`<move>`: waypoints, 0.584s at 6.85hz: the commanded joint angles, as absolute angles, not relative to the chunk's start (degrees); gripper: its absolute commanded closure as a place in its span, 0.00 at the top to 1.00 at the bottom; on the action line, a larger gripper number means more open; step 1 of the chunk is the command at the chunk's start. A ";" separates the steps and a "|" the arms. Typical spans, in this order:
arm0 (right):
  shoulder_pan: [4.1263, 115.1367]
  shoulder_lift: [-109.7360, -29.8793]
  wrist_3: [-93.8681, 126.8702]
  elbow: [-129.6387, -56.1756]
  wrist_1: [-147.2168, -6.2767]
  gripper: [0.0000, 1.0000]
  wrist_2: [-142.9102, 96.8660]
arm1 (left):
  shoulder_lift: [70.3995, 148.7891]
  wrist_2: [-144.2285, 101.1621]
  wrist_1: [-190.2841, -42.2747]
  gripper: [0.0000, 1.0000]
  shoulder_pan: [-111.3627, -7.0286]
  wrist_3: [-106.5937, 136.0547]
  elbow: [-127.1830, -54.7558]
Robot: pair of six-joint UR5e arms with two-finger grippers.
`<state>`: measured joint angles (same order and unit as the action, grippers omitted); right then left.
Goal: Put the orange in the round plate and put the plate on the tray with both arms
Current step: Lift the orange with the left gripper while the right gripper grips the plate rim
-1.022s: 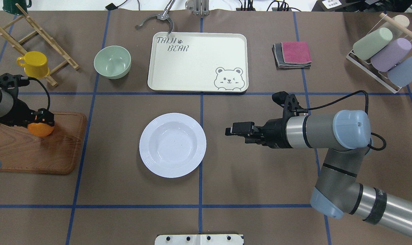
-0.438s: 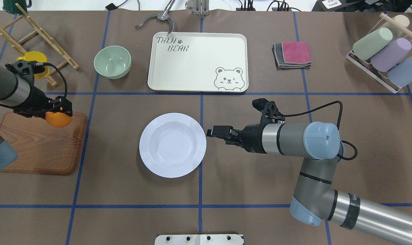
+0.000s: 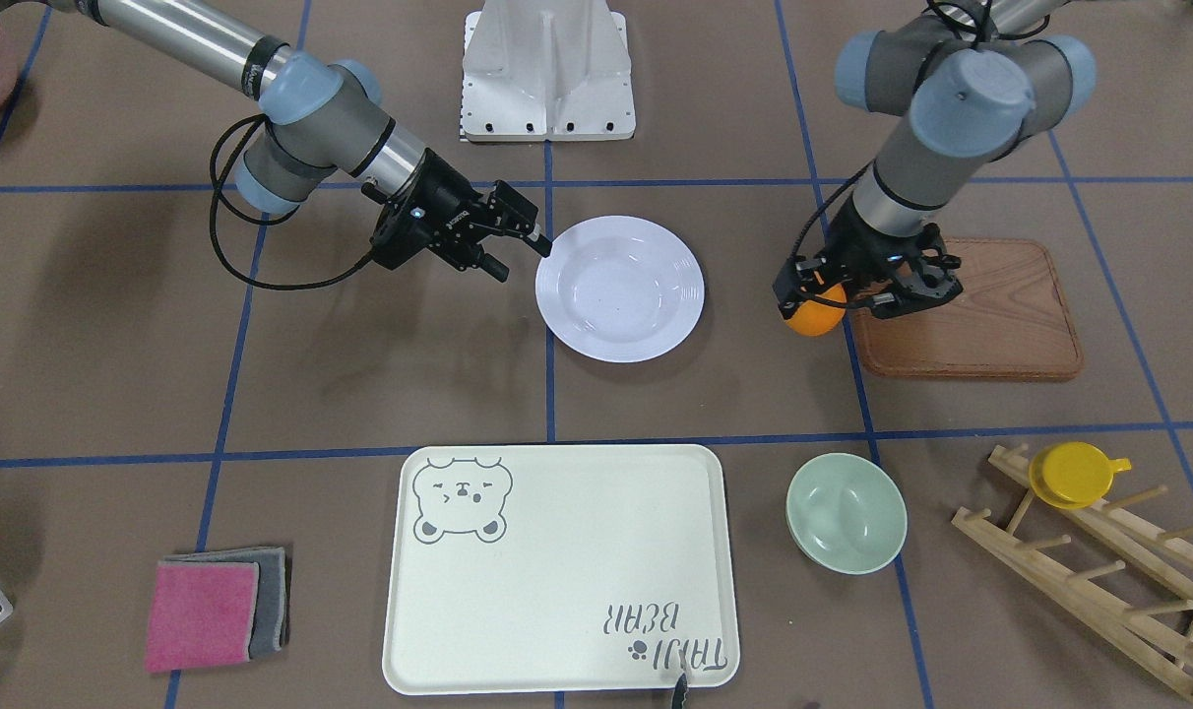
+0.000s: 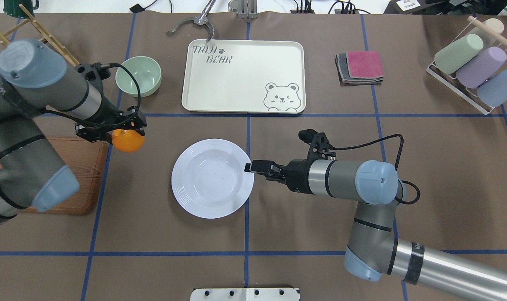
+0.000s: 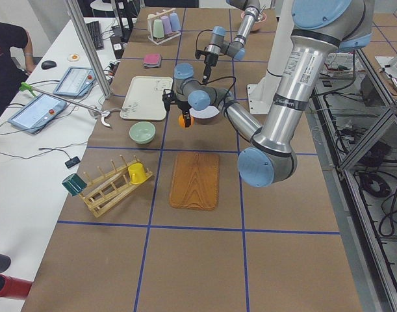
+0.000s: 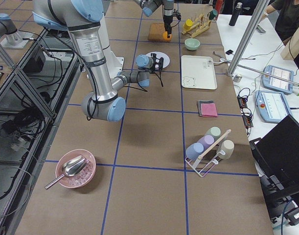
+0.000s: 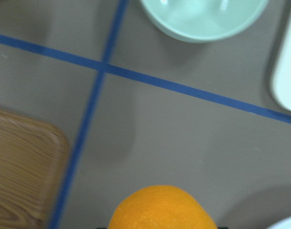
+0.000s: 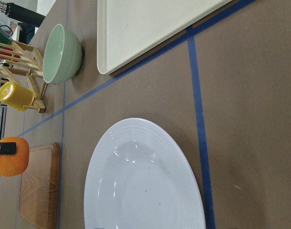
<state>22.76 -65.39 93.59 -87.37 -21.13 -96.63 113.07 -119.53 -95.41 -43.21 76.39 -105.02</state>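
Observation:
The orange hangs above the table between the wooden board and the round plate, with my left gripper shut on it. It fills the bottom of the left wrist view as the orange. The white plate lies empty in the middle of the table. My right gripper slants down above the table at the plate's right rim, and its jaws look open in the front view. The cream tray lies empty beyond the plate.
A pale green bowl stands left of the tray. The wooden board lies at the left. Folded cloths and a rack of cups are at the right. A wooden rack holds a yellow cup.
My left arm has carried the orange rightward off the wooden board towards the plate. My right gripper has slid left and now reaches the plate's right rim.

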 commanded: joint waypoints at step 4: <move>22.59 -61.27 93.52 -82.02 -21.27 0.87 -95.98 | 123.38 -112.42 -92.37 0.73 -31.47 87.71 -101.88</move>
